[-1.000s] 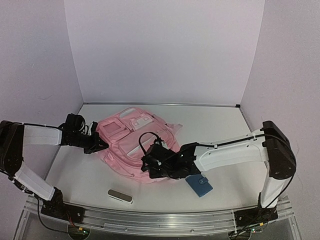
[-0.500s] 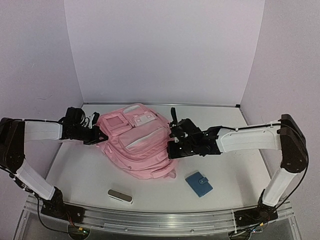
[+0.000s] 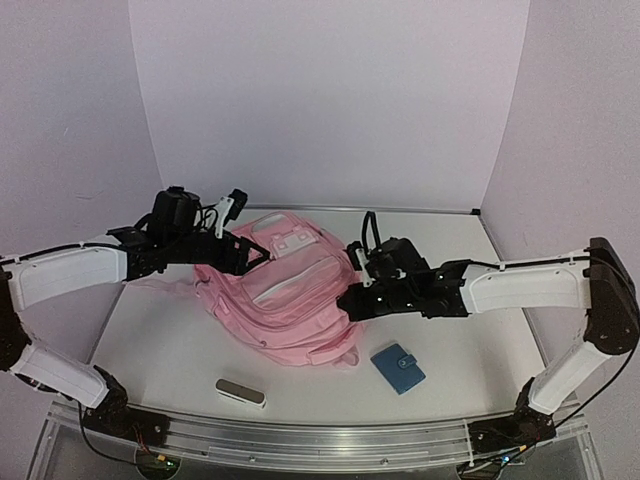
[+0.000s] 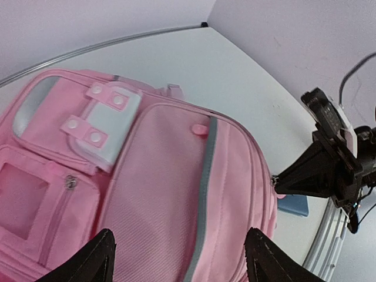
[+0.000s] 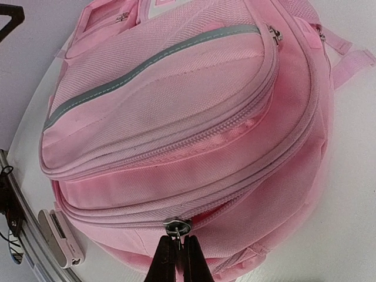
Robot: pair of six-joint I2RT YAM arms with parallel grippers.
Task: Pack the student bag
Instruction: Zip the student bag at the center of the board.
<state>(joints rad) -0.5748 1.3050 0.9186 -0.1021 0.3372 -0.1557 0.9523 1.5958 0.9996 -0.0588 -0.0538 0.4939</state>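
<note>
Item: student bag (image 3: 285, 300), pink fabric, lying front-up near the middle of the table (image 3: 160, 340) (top end toward the back wall).
Front details: grey reflective strip (image 5: 147, 64) running across the front pocket; white flap (image 4: 103, 126) with pink snaps; small clear-window pocket (image 4: 20, 197) beside that flap.
Zips: the one at the right hand is partly open, with a gap showing beside its pull.
Left hand (image 4: 182, 264): fingers spread wide with nothing between them, poised above the bag's front, over its left part.
Right hand (image 5: 176, 252): fingers pinched together on the zip pull (image 5: 175, 227), a small metal tab at the bag's right edge (which compartment its track serves cannot be told).
Strap: pink strap end (image 5: 346, 53) lying on the table beside the bag.
Wallet: blue wallet (image 3: 398, 367), flat on the table, near the bag's near right corner and apart from it.
Case: grey oblong case (image 3: 240, 391), flat on the table in front of the bag, toward the near edge and apart from the bag.
</note>
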